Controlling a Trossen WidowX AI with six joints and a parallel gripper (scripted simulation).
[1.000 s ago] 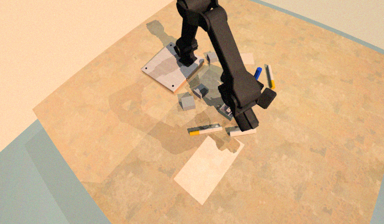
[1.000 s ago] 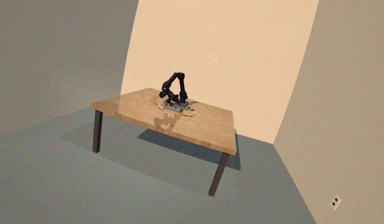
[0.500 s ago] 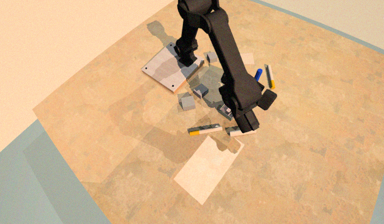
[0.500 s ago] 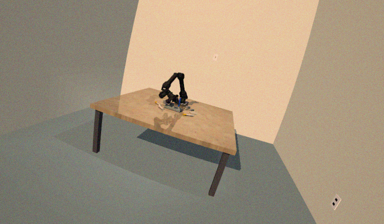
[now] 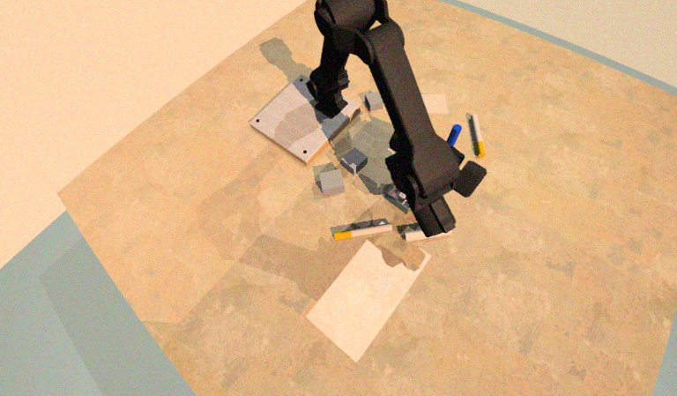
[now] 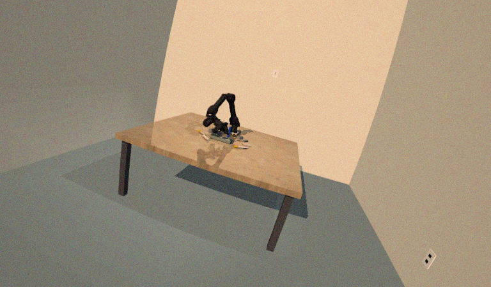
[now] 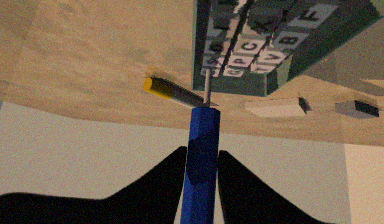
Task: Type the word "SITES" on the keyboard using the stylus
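My gripper (image 7: pixel 202 155) is shut on the blue stylus (image 7: pixel 202 134) (image 5: pixel 454 134) (image 6: pixel 229 132); its fingers are mostly hidden by the arm in the top view. The stylus's thin grey tip points at the far end of the keyboard (image 7: pixel 232 90) (image 5: pixel 397 199) (image 6: pixel 220 138). In the wrist view the tip overlaps the end of the key row beside the letter S; whether it touches a key I cannot tell. The keyboard has a green frame and white lettered keys, seen steeply from one end, partly in shadow. In the top view the arm hides most of it.
A marker with a yellow end (image 5: pixel 343 235) and a white marker (image 5: pixel 416 235) lie by the arm. Another marker (image 5: pixel 476 132) lies at the right. A grey block (image 5: pixel 331 182) and a dark block (image 5: pixel 354 160) lie between the base plate (image 5: pixel 279 117) and keyboard. Paper (image 5: pixel 367 302) lies in front.
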